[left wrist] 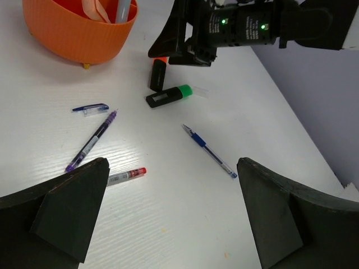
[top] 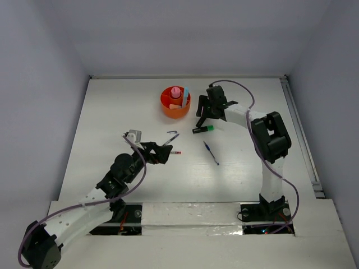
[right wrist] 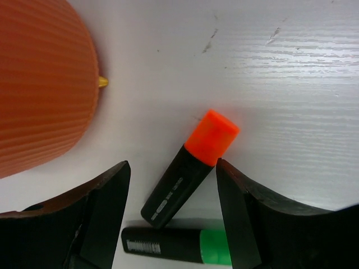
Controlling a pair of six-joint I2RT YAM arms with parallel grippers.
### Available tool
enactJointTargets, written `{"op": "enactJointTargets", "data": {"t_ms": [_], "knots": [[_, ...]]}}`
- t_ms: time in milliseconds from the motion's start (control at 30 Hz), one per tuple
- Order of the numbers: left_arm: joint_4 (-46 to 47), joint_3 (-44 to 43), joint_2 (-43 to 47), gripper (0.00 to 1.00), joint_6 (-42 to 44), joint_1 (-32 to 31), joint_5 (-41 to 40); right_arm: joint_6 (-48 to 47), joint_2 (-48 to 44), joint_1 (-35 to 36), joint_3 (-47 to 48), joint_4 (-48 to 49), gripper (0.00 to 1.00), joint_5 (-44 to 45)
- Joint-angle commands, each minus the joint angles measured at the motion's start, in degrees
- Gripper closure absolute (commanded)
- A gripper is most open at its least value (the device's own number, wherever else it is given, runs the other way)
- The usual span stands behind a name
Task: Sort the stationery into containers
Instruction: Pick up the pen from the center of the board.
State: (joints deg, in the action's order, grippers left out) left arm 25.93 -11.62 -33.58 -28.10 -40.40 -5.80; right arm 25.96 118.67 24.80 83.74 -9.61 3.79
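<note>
- Done so far, by my reading: the orange cup (top: 175,109) at the far middle of the tabletop (top: 112,112) already holds a pink bottle-like piece (top: 176,91), a light-blue piece (top: 185,96) and a peach piece (left wrist: 92,8)
- Left to sort: six things lie loose on the tabletop – an orange marker (right wrist: 190,168), a green marker (right wrist: 176,245), a blue pen (left wrist: 208,151), a purple pen (left wrist: 91,140), a red pen (left wrist: 126,176) and a small blue clip-like piece (left wrist: 90,109); roughly a third done, I would judge
- Right jaws: spread and low over the tabletop, straddling the orange marker without pinching it; bare tabletop shows between the marker and the left finger
- Left jaws: spread wide and empty, hanging above the red pen, with the purple pen near
- Tight spots: the orange marker lies near the cup's wall, its butt end just beside the green marker, so closing there may nudge the green one
- Open room: the blue pen lies alone, well apart from the rest – bare tabletop all round it; nothing lies near the tabletop's edges, and the path from the markers to the cup is short
</note>
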Motion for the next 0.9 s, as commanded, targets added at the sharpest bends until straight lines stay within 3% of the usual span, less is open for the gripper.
{"op": "enactJointTargets", "data": {"t_ms": [0,267,500,633,700,867], "knots": [[4.56,-5.33,-3.23,0.04,0.15,-0.03,3.33,-2.31,-8.79,-0.10,-2.26,5.73,0.32,-0.63],[4.83,-19.65,-25.19,0.25,4.09,-3.97,8.53,-0.56,-34.80,-0.63,-17.19,5.92,0.36,11.22],[-2.98,-44.96,-50.23,0.27,13.23,-5.04,3.43,5.94,-61.43,-1.15,-36.53,3.28,0.41,14.14],[-13.06,-60.95,-67.61,0.32,18.95,-5.56,2.03,7.53,-75.83,-1.15,-45.58,1.09,0.43,16.07],[-17.47,-70.76,-73.09,0.35,21.49,-5.56,1.76,7.71,-79.72,-1.15,-47.53,0.03,0.44,16.07],[-24.34,-84.25,-85.93,0.39,24.75,-5.56,0.45,6.66,-88.86,-1.15,-50.70,-1.64,0.45,15.90]]}}
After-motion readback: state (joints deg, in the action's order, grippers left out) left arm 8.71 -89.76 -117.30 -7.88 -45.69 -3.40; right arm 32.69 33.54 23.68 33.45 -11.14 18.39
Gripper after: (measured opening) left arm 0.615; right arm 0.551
